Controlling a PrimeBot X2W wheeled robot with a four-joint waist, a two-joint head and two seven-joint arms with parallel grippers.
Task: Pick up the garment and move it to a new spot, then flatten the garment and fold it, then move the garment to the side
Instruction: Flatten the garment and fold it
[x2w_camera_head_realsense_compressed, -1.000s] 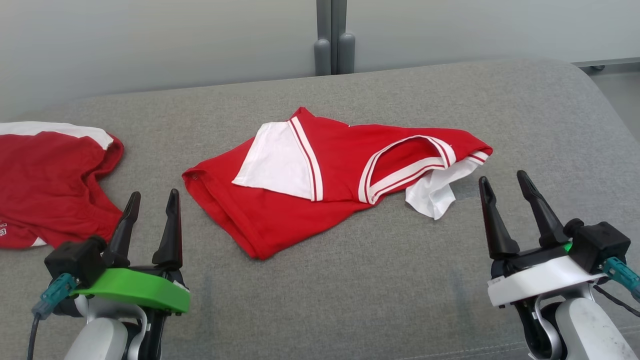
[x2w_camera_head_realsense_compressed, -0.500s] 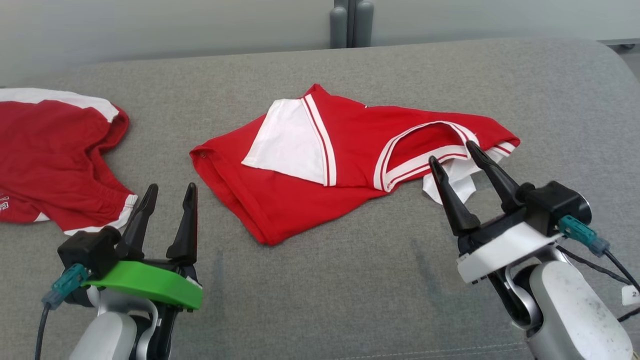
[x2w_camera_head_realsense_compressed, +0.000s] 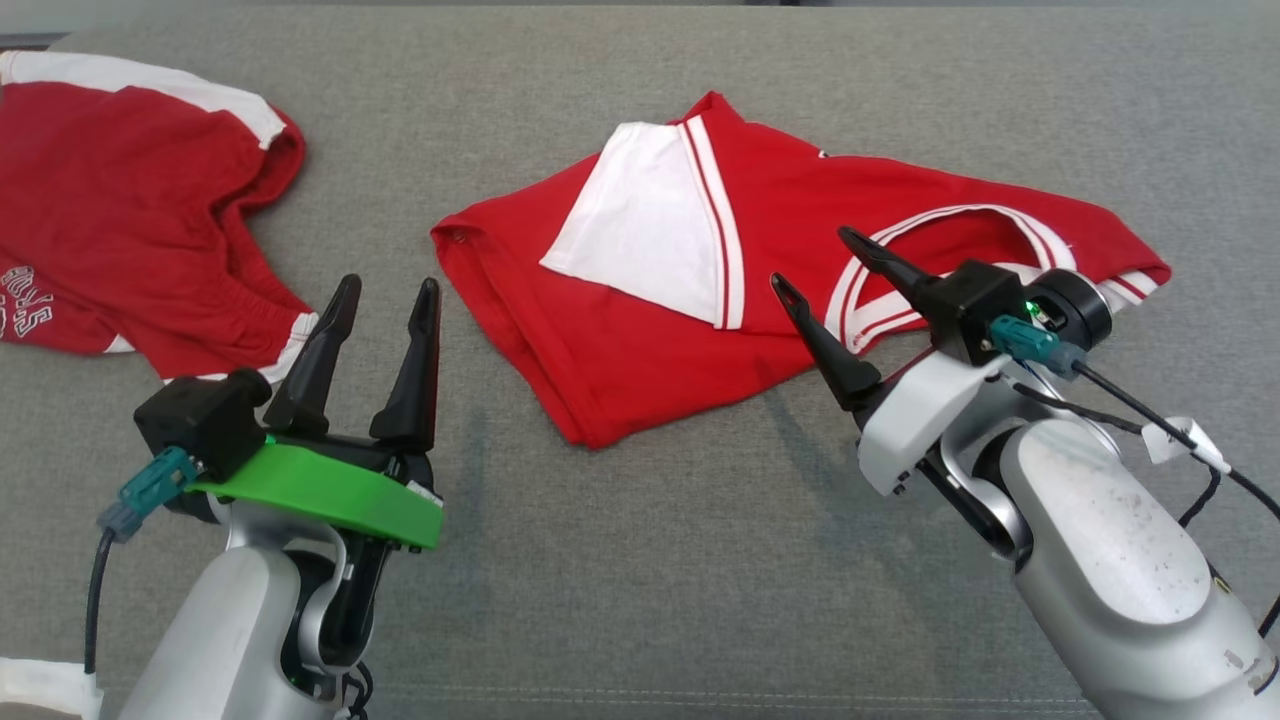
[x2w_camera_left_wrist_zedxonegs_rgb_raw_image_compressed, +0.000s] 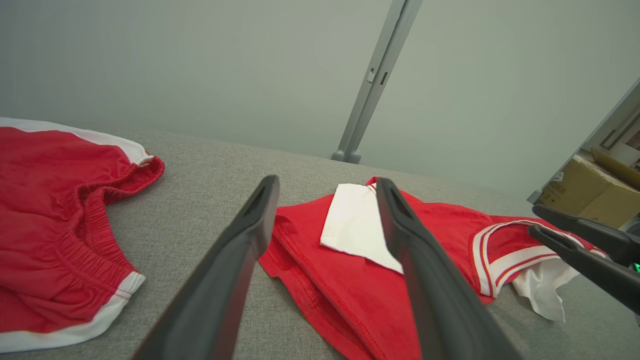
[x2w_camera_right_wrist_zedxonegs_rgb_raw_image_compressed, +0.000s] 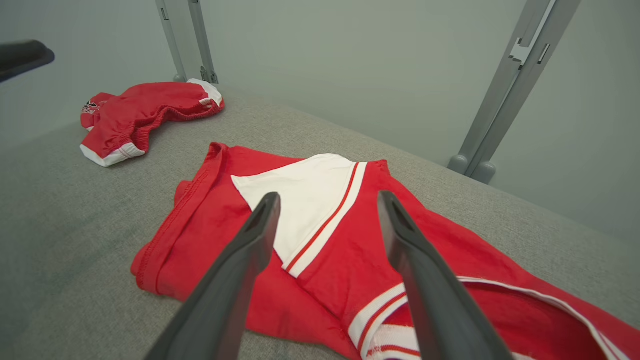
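Two red garments lie on grey cushion (x2w_camera_head_realsense_compressed: 650, 570); both jaws spread wide, apparently empty.

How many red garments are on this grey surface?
2. A crumpled red and white shirt lies in the middle; red shorts lie at the far left, partly cut off in the head view. None seems hidden.

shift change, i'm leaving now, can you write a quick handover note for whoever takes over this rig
Grippers: the left gripper is open and empty, short of the red shirt. The right gripper is open and empty, with its fingers over the shirt's striped neckline.
Things: the red shirt lies crumpled mid grey cushion. The red shorts lie apart at far left.
Done: nothing yet, the shirt is not picked up.
Left: grasp, move, flatten, fold, set aside.
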